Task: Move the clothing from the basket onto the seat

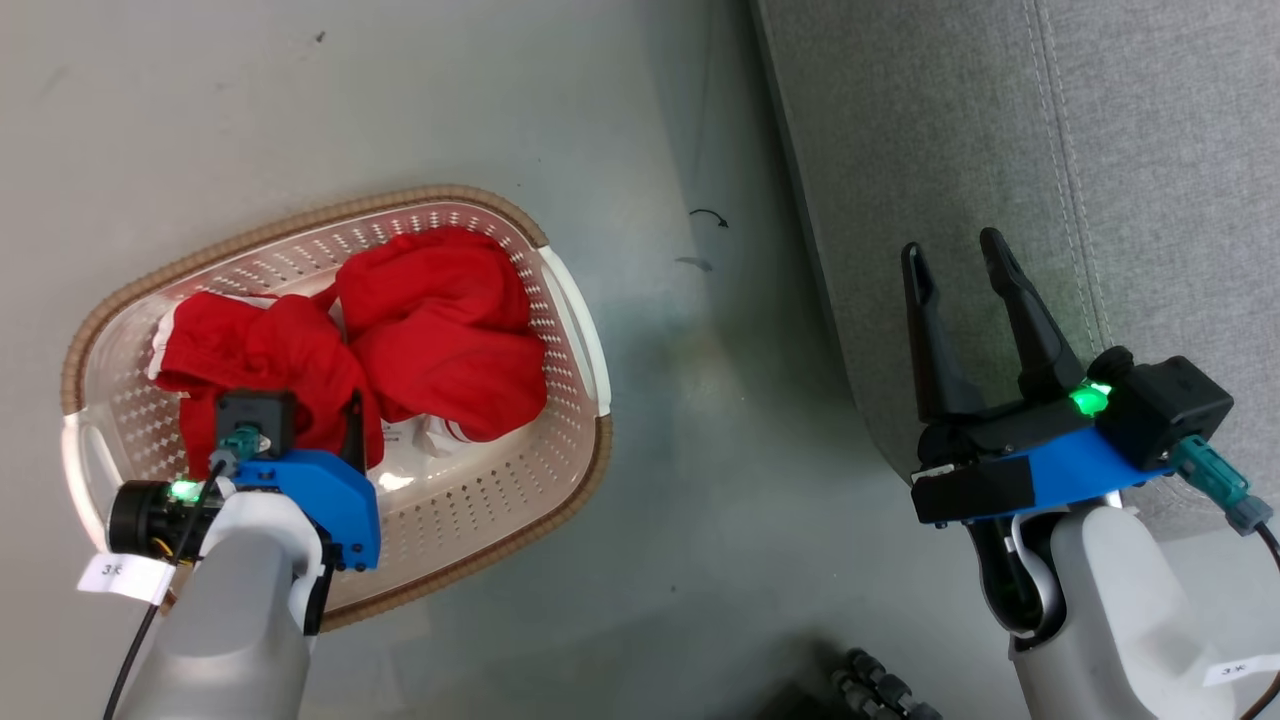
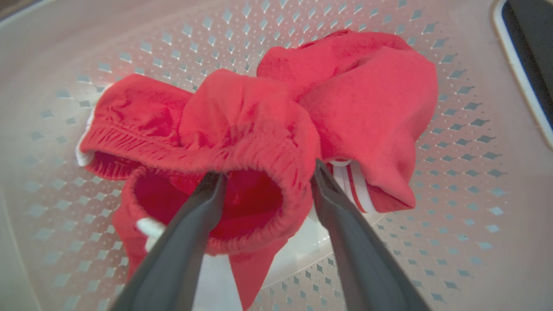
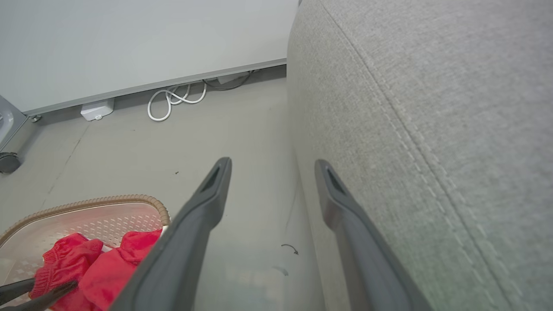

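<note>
Inside basket [image 1: 520, 500]: red clothing [image 1: 440, 330]; left hand [image 2: 265, 181] spread wide astride it; right hand [image 1: 952, 250] parted, empty.

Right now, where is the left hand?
Lower left of the head view, down inside the basket; the left hand is open, straddling the red clothing.

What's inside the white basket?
Red garments lie bunched together in the basket, white trim peeking out. The left gripper reaches in, open, astride an elastic waistband. The basket floor beneath the clothes is covered, so anything under them can't be seen.
</note>
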`<state>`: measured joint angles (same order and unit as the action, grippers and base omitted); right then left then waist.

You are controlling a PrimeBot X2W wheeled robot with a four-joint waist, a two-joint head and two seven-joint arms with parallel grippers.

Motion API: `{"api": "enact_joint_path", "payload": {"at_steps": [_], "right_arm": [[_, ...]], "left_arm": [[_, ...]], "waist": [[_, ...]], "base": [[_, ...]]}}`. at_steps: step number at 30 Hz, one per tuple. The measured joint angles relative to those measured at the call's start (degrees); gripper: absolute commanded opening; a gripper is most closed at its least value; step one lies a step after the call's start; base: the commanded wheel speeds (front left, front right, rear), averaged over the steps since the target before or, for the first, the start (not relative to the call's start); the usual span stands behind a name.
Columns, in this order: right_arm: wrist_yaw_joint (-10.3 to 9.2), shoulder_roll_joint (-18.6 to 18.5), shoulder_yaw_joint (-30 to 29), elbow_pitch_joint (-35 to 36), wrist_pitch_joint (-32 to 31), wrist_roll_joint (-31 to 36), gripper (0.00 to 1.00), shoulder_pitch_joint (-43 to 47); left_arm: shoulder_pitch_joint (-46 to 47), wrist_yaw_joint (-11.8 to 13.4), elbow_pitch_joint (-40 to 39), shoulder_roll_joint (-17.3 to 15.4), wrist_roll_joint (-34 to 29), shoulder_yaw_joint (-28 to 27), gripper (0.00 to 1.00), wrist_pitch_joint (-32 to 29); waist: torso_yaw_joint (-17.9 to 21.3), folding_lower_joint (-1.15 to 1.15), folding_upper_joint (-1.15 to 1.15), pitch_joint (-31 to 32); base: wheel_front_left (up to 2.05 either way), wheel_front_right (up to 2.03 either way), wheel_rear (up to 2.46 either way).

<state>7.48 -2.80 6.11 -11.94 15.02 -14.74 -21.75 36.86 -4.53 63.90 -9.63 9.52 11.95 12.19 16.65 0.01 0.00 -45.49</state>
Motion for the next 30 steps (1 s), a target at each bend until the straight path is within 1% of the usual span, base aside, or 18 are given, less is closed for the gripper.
{"api": "enact_joint_path", "payload": {"at_steps": [3,4,5,7,20,30], "right_arm": [[0.00,0.00,0.10,0.19,0.00,-0.41,1.00,-0.24],[0.00,0.00,0.14,0.19,0.01,-0.48,1.00,-0.27],[0.00,0.00,0.16,0.19,0.00,-0.51,1.00,-0.29],[0.00,0.00,0.23,0.16,0.01,-0.56,1.00,-0.31],[0.00,0.00,0.37,-0.48,0.01,-0.97,1.00,-0.46],[0.00,0.03,-0.26,-1.51,0.01,0.76,1.00,-0.37]], "left_arm": [[1.14,0.49,1.25,-0.29,0.27,-0.11,1.00,-0.37],[1.43,0.54,1.70,-0.31,0.52,-0.09,0.49,-0.58],[1.70,0.53,2.14,-0.29,0.56,-0.11,0.00,-0.81],[2.23,0.46,3.13,-0.14,1.23,-0.24,0.00,-1.60],[2.94,-0.56,5.75,0.83,2.60,0.45,0.00,-0.44],[2.35,-1.44,6.88,2.74,3.61,1.54,0.00,1.03]], "waist": [[0.40,0.00,0.00,-0.85],[0.51,0.00,0.00,-1.05],[0.62,0.00,0.00,-1.20],[0.76,0.00,0.00,-1.30],[0.21,-0.01,0.00,0.62],[-1.47,-0.01,0.00,5.33]], "base": [[0.00,0.00,0.00],[0.00,0.00,0.00],[0.00,0.00,0.00],[0.00,0.00,0.00],[0.00,0.00,0.00],[0.00,0.00,0.00]]}}
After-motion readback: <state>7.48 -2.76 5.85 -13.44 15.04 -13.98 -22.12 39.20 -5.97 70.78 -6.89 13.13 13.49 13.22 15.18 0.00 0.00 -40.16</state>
